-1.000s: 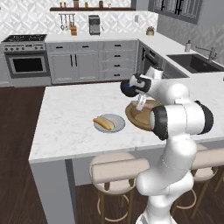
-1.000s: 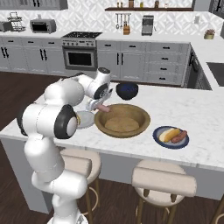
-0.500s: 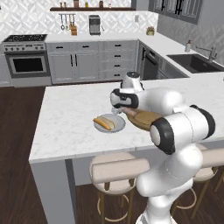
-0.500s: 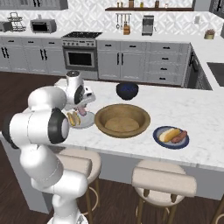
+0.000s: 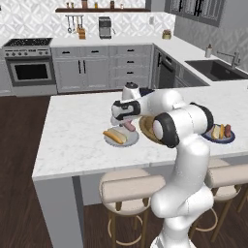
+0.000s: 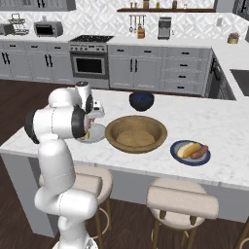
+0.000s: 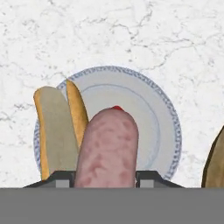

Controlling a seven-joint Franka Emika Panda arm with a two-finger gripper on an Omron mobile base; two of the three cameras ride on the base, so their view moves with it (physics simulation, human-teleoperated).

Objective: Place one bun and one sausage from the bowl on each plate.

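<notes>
Gripper [image 7: 105, 177] clamped on the sausage [image 7: 108, 148], hovering over the light grey plate [image 7: 151, 118], bun [image 7: 57, 131] just alongside, seemingly clear of it.

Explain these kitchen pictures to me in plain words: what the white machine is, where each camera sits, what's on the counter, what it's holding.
It is a white robot arm on a rolling base. Two cameras ride behind it, left and right; a third looks along its hand. Its gripper is shut on a sausage above the light grey plate, where a bun already lies. On the marble counter also stand a wooden bowl, a dark bowl, and a blue plate with bun and sausage.
</notes>
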